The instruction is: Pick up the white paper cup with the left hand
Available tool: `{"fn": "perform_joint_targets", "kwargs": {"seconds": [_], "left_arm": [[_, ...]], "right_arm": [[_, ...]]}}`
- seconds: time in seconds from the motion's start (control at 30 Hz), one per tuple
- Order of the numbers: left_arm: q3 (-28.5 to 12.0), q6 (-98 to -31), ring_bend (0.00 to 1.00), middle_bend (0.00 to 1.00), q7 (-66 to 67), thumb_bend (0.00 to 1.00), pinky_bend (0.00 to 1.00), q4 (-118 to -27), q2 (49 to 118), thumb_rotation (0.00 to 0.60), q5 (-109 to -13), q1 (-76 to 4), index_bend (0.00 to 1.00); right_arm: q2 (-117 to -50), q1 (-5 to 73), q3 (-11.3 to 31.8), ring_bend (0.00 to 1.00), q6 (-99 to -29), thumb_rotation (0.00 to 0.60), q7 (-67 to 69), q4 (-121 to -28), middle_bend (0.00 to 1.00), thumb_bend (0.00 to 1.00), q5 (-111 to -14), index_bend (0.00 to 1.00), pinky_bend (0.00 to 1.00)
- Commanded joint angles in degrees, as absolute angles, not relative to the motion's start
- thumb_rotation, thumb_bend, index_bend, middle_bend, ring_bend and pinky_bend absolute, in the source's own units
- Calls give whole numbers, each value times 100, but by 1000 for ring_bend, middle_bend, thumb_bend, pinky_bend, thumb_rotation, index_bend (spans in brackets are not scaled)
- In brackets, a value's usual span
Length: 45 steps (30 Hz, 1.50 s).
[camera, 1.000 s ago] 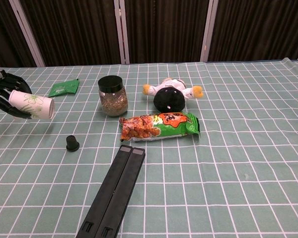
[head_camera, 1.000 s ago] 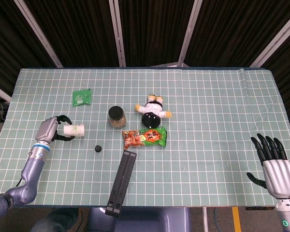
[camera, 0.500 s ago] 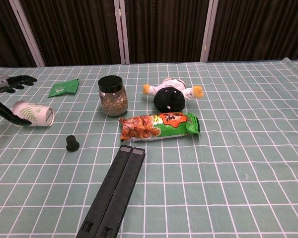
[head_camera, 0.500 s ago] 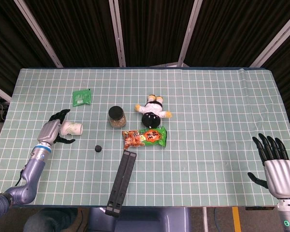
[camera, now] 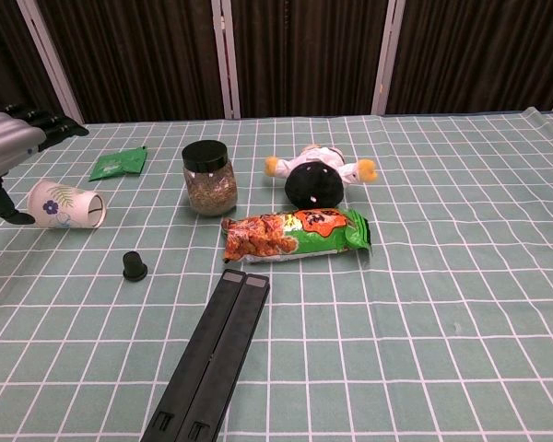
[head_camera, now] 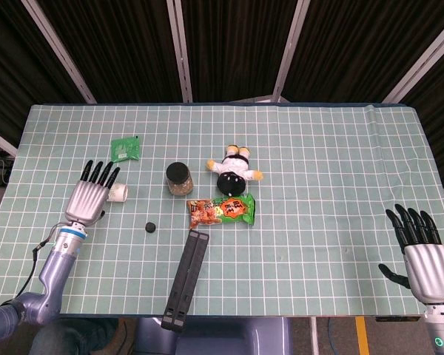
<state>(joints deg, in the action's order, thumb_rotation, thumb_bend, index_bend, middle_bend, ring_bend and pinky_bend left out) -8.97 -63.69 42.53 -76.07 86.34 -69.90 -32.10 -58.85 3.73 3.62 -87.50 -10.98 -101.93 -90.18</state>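
The white paper cup [camera: 66, 204] with a green leaf print lies on its side on the green grid mat, mouth toward the jar; in the head view the cup [head_camera: 118, 192] is partly hidden behind my left hand. My left hand [head_camera: 93, 196] hovers over it with fingers stretched out straight, holding nothing; in the chest view the left hand [camera: 9, 147] is above the cup at the left edge. My right hand [head_camera: 423, 255] is at the table's near right corner, fingers spread, empty.
A dark-lidded jar [head_camera: 179, 178], a plush doll [head_camera: 234, 169] and an orange-green snack bag [head_camera: 222, 211] sit mid-table. A small black cap [head_camera: 151, 228] lies just right of the cup. A long black bar [head_camera: 186, 279] reaches the front edge. A green packet [head_camera: 125, 149] lies behind.
My left hand has let go of the cup and opened its fingers, lifting above it. The cup dropped to the mat and now lies on its side. The right hand has stayed put.
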Motion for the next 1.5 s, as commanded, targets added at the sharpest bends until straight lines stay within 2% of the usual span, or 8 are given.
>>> {"fn": "perform_joint_targets", "kwargs": {"seconds": [0.03,0.23,0.47,0.6,0.87,1.03,1.23,1.5], "left_arm": [[-712,-6682,0,0,5728,45,0,-7390,9171,600,-6850,-3414,0],[-728,-6525,0,0,6252,45,0,-6855,9605,600,-6549,-3565,0],[-778,-6388,2,7,6268,44,22,-6364,9886,600,-6353,-3657,11],[-757,-6380,60,89,6107,44,128,-6127,9983,600,-6437,-3699,95],[-749,-6182,126,142,5597,43,191,-5466,10289,600,-6500,-3778,155],[-723,-6226,261,291,5295,48,318,-4860,10604,600,-6654,-3805,310],[-793,-6304,372,421,5018,47,413,-4599,10758,600,-6710,-3796,429],[-949,-6562,390,439,4315,47,430,-5025,10530,600,-6850,-3711,455]], "right_arm": [[-5880,372,367,0,-8749,600,-1082,-10187,0,0,-9002,0,0],[-5871,385,385,0,-8713,600,-1034,-10162,0,0,-8936,0,0],[-5896,419,399,0,-8640,600,-1060,-10130,0,0,-8866,0,0],[-5910,429,399,0,-8622,600,-1077,-10133,0,0,-8852,0,0],[-5922,446,401,0,-8581,600,-1093,-10119,0,0,-8805,0,0],[-5923,456,403,0,-8560,600,-1084,-10106,0,0,-8778,0,0],[-5914,459,399,0,-8547,600,-1052,-10096,0,0,-8762,0,0],[-5910,453,375,0,-8567,600,-1048,-10114,0,0,-8812,0,0]]}}
